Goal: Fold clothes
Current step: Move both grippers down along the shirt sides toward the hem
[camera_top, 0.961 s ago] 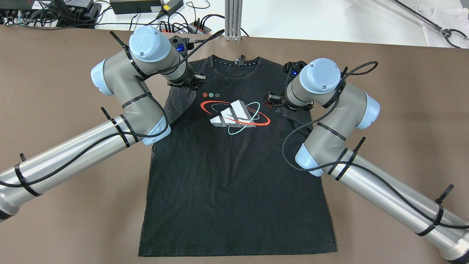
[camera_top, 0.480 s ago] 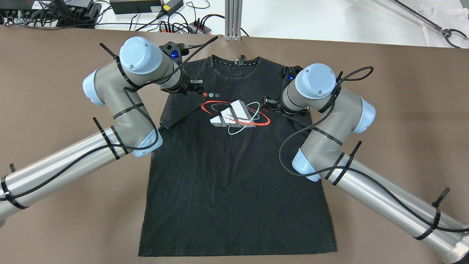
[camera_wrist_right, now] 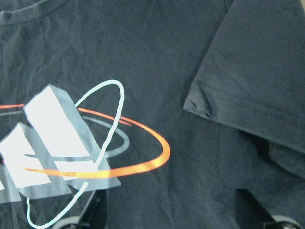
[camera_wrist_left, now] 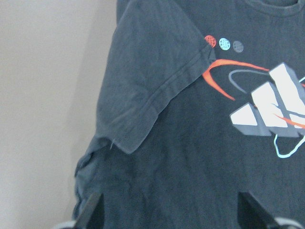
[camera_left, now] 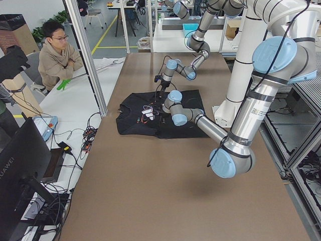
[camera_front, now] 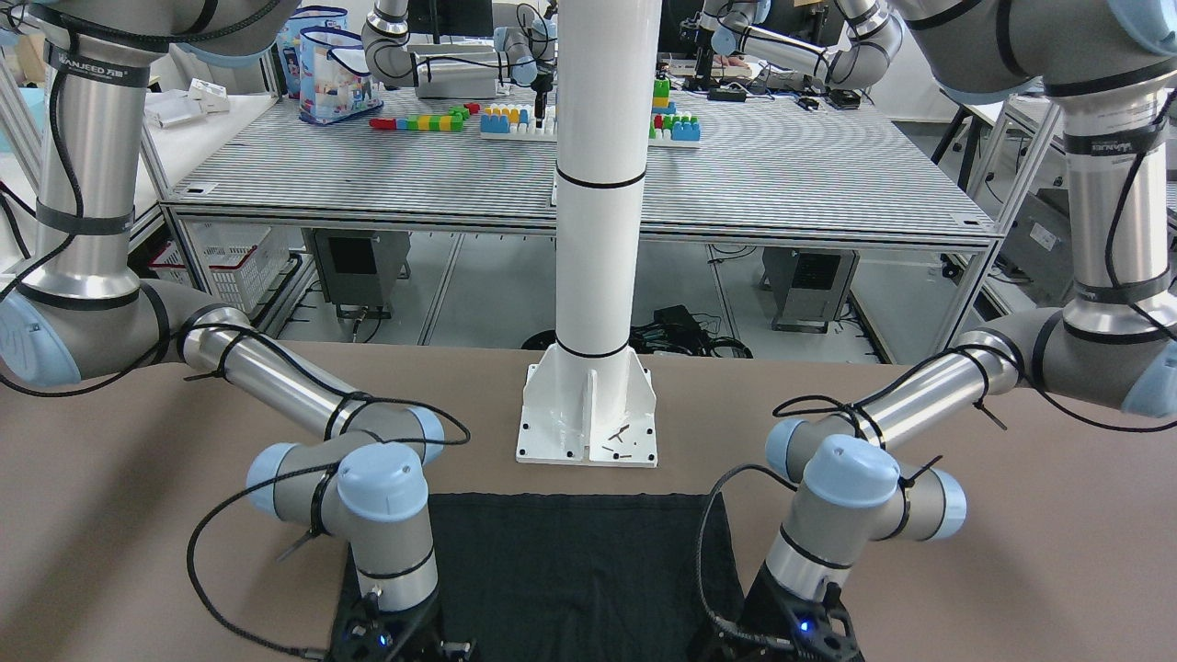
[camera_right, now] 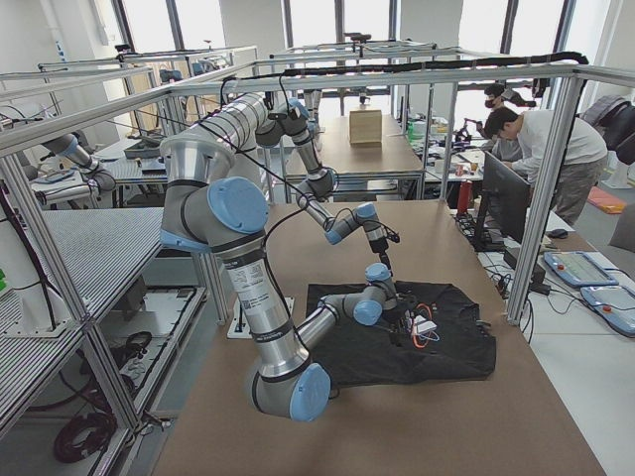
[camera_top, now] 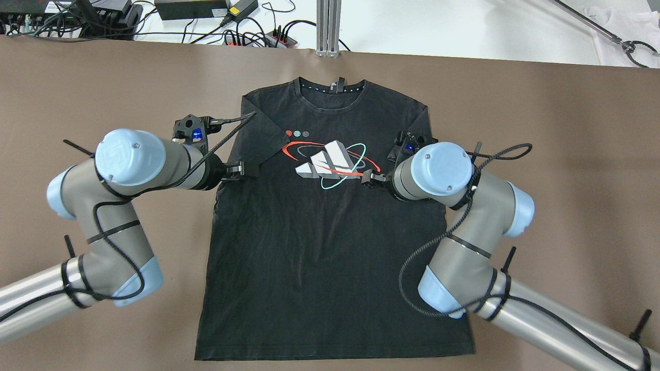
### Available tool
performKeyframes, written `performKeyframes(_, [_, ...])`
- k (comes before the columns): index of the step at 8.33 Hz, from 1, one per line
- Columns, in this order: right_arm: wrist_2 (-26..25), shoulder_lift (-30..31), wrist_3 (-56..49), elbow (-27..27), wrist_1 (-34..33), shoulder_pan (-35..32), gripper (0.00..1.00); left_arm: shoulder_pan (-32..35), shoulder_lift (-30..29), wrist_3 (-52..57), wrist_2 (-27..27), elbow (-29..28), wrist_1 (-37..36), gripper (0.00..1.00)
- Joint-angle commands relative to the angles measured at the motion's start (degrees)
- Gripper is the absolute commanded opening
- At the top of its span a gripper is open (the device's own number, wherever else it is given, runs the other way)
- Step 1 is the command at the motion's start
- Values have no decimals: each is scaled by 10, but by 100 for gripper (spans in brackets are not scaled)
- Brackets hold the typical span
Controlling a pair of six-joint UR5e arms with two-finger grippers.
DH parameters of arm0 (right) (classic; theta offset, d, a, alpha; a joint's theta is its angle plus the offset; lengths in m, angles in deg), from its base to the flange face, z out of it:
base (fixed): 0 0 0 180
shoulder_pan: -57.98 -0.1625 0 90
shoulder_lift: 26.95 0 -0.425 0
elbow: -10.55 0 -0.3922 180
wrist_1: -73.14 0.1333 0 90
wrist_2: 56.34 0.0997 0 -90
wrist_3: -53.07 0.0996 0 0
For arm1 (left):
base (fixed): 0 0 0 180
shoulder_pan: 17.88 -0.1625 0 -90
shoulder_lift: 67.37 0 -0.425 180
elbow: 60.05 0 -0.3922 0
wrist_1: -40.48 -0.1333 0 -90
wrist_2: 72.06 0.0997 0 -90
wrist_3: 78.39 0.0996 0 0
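Black T-shirt [camera_top: 330,247] lies flat, print up, on the brown tabletop [camera_top: 567,129], hem nearest. Mid-chest, left fingers [camera_wrist_left: 91,212] and right fingers [camera_wrist_right: 248,205] hover apart, empty. Beyond, both sleeves [camera_wrist_left: 152,86] lie folded inward; next likely comes gripping the hem corners to fold the hem up.

Front view: shirt [camera_front: 570,570] cut off by bottom edge, collar and print out of frame. Overhead: right tool [camera_top: 368,178] mostly hidden under its own wrist, left tool [camera_top: 250,168] partly. Left wrist view: fingers [camera_wrist_left: 91,212] blurred, clipped at bottom edge. Side views: both tools too small to judge.
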Motion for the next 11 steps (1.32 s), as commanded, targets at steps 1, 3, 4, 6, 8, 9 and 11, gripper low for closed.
performKeyframes(1, [-82,127,119,-215,-112,107,92,-75,89,-65,78,151,-81,100])
performKeyframes(3, [-177,257,238,-304,-105,226,83,-85,105,-92,93,173,-94,100])
performKeyframes(4, [-194,319,264,-340,-103,263,73,-88,108,-95,100,175,-94,100])
performKeyframes(6, [-219,430,304,-330,34,324,65,-88,133,-95,101,199,-94,100])
performKeyframes(8, [-262,406,325,-291,48,353,62,-89,145,-95,101,214,-94,100])
performKeyframes(9, [-263,408,324,-287,48,352,61,-89,145,-95,101,214,-94,100])
performKeyframes(11, [-263,411,318,-286,49,349,52,-89,145,-95,104,214,-94,100])
